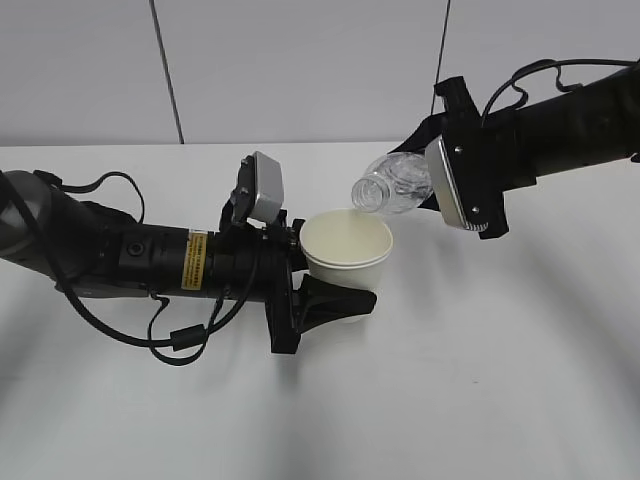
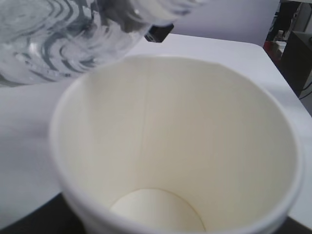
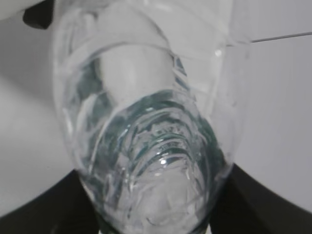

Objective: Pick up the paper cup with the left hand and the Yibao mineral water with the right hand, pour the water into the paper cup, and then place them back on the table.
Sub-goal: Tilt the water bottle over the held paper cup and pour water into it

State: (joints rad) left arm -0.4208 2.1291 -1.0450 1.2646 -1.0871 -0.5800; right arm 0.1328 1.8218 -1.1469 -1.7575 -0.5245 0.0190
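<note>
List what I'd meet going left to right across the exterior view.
Left arm → left gripper, holding the paper cup → tilted water bottle, mouth over the cup's rim → right arm. All above the white table.

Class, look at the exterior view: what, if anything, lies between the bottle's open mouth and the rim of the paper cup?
Nothing solid: the Yibao mineral water hangs tilted, mouth just above the paper cup rim, with only bare air between in the exterior view.

Robotics lab or test room, by the look of it: two black cabled arms (image 1: 150, 262) with wrist cameras (image 1: 266, 187) work over a bare white table (image 1: 480, 380) against plain grey-white wall panels (image 1: 300, 70), dark equipment at one edge (image 2: 297, 48).
</note>
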